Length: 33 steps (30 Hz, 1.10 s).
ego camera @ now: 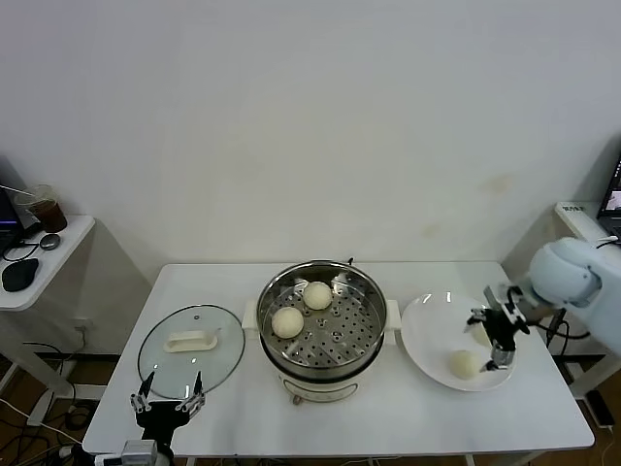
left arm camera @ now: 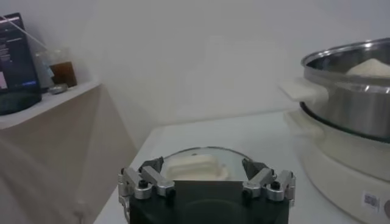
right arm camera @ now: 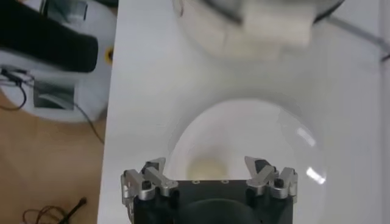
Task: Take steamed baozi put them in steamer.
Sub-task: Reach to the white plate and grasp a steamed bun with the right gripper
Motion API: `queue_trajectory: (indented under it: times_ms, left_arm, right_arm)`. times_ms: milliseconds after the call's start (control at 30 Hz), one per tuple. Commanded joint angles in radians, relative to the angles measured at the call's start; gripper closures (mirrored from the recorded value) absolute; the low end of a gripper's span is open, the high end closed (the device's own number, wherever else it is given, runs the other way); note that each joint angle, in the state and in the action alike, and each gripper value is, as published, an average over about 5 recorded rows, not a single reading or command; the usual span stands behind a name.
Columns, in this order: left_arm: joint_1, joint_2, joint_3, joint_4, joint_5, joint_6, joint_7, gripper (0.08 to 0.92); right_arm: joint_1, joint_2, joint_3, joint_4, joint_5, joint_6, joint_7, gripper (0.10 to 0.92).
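The right gripper [ego camera: 497, 335] hangs over the white plate [ego camera: 427, 335] with its two fingers spread wide and nothing between them. It points down at the plate from the right side of the table [ego camera: 408, 422], and the arm bends in from the robot's right. Just under and beside it sit two buns on the plate [ego camera: 465, 363]. In the right wrist view one of them shows as a pale round spot between the open fingers [right arm camera: 207, 168], a little way below them, not touching. The bun looks soft, light and smooth, so I think a hard squeeze would squash it or leave dents. A good way to take it would be across its round middle, with one finger on each side, closing gently. Its skin may be a bit slippery or sticky, so it could slide or cling to the plate. Two more buns [ego camera: 287, 321] already lie in the steamer [ego camera: 364, 291], on the tray with holes, near its left and back side. The left gripper [ego camera: 168, 403] waits low at the front left edge of the table, fingers open and empty, right next to the glass lid [ego camera: 223, 345].
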<state>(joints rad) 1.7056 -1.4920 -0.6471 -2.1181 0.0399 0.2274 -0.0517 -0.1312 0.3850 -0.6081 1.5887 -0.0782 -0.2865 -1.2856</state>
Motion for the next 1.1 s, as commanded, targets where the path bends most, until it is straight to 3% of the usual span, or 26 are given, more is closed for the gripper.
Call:
queue_trajectory:
  times_ms: [33, 1100]
  left_arm:
    - [-0.001, 0.0, 0.0, 0.008, 0.002, 0.001, 0.002, 0.177]
    - [-0.025, -0.005, -0.004, 0.056, 0.009, 0.003, 0.007, 0.177]
  right_arm:
    - [-0.242, 0.03, 0.196, -0.102, -0.143, 0.045, -0.002, 0.203]
    - [-0.127, 0.271, 0.093, -0.294, -0.228, 0.066, 0.026, 0.203]
